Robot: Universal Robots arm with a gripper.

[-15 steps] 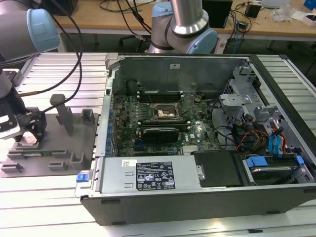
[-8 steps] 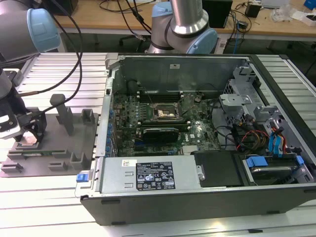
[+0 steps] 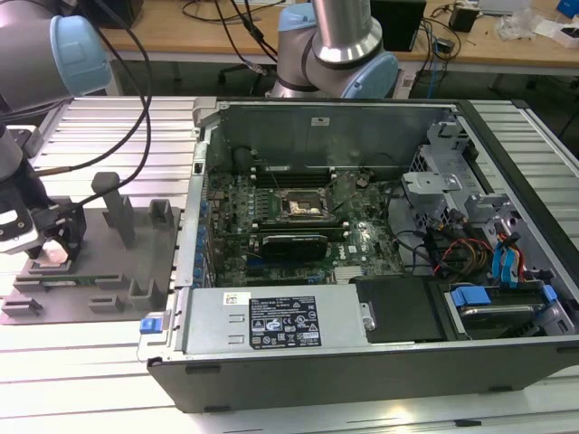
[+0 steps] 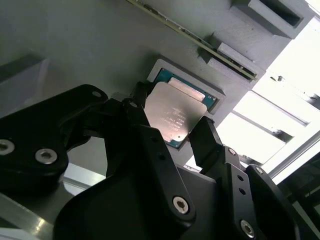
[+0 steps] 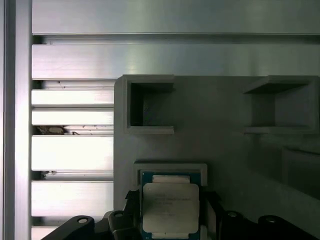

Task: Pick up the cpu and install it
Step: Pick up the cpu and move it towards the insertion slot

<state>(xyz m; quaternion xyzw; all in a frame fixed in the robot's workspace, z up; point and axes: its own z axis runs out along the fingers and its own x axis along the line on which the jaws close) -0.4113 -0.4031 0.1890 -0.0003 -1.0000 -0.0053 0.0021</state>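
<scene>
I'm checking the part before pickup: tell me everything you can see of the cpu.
The cpu is a small flat square chip: a pale silver-grey metal lid with faint print, on a green board showing as a rim. It lies flat, lid up, in a framed recess of the grey fixture plate. The gripper flanks two opposite sides; contact cannot be judged.

Arm (image 3: 23,45) low at the exterior view's left, wrist vertical, gripper (image 4: 171,114) tip downward
</scene>
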